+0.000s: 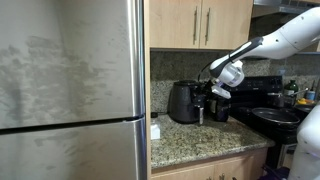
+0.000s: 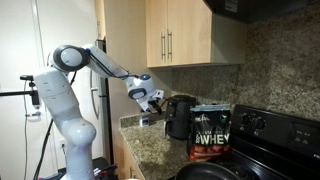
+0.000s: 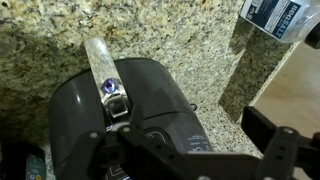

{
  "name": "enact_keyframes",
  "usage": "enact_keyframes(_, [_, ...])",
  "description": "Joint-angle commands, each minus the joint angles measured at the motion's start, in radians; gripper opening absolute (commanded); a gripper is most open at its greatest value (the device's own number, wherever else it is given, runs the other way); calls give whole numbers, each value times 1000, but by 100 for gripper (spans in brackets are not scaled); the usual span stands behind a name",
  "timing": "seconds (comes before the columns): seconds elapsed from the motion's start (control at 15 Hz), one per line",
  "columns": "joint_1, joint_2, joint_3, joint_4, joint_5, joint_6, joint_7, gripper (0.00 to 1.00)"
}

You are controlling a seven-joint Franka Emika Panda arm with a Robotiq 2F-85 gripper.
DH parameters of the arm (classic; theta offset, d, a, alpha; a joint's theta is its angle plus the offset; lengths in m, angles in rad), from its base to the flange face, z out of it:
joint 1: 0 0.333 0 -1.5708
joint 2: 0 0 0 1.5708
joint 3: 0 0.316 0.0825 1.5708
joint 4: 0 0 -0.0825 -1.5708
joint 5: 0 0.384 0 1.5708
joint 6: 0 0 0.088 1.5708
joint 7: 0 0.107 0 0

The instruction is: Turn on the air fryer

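Right, jaws are spread wide, nothing between them. Wrist view: the air fryer (image 3: 125,110) sits directly under me on the granite worktop (image 3: 190,45). Its dark domed body fills the lower left, and its pale clear-tipped handle (image 3: 103,62) sticks out toward 11 o'clock. One finger (image 3: 150,150) overlaps the fryer body, the other hangs at 3 o'clock over the worktop edge. Contact with the fryer: can't tell. A labelled bottle (image 3: 275,15) is at 1 o'clock, cut by the frame. In an exterior view the fridge (image 1: 70,90) stands at 9 o'clock of the fryer, and my jaws are at its 2 o'clock, near the top. In an exterior view the whey tub (image 2: 210,132) is just beside the fryer at 4 o'clock, with the stove (image 2: 275,135) beyond at 3 o'clock.
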Motion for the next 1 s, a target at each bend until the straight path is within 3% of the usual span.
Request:
enact_keyframes(0.0, [1, -4, 0, 0, 0, 0, 0, 100])
enact_keyframes(0.47, [32, 42, -4, 27, 65, 82, -22, 100])
enact_keyframes(0.53, [11, 19, 0, 11, 23, 40, 1, 100])
enact_keyframes(0.93, [27, 57, -1, 30, 43, 72, 8, 100])
